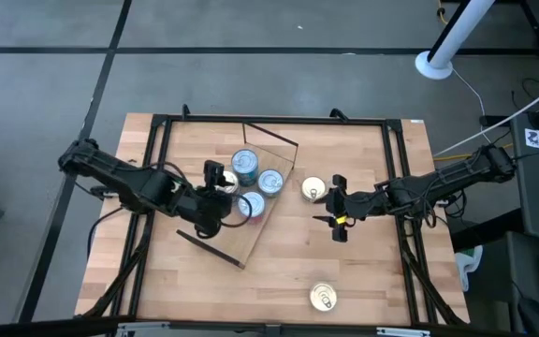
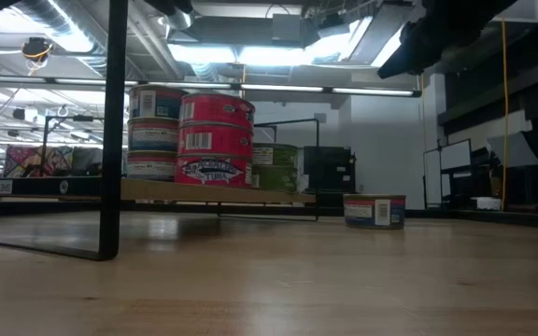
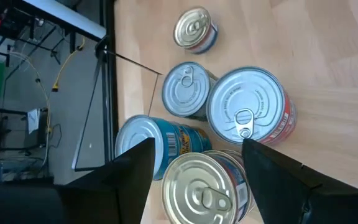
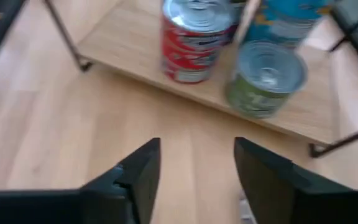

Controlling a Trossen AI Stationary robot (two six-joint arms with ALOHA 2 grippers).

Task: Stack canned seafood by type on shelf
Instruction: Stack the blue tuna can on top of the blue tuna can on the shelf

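One gold-lidded tin (image 1: 323, 297) sits alone on the tabletop (image 1: 363, 262) near its front edge. Further back, the right hand (image 1: 335, 221) hovers over bare wood beside the shelf (image 1: 237, 245), fingers spread wide and holding nothing. A second gold-lidded tin (image 1: 313, 190) stands just beyond that hand, on the tabletop between it and the shelf. The left hand (image 1: 221, 199) is over the shelf, fingers wide on either side of a gold-lidded tin (image 3: 205, 188); contact cannot be confirmed. Silver-topped tins (image 1: 255, 183) are grouped on the shelf board. The low view shows a red-labelled stack (image 2: 215, 140) and a blue-labelled stack (image 2: 153, 132) side by side, with a green-labelled tin (image 2: 276, 167) behind.
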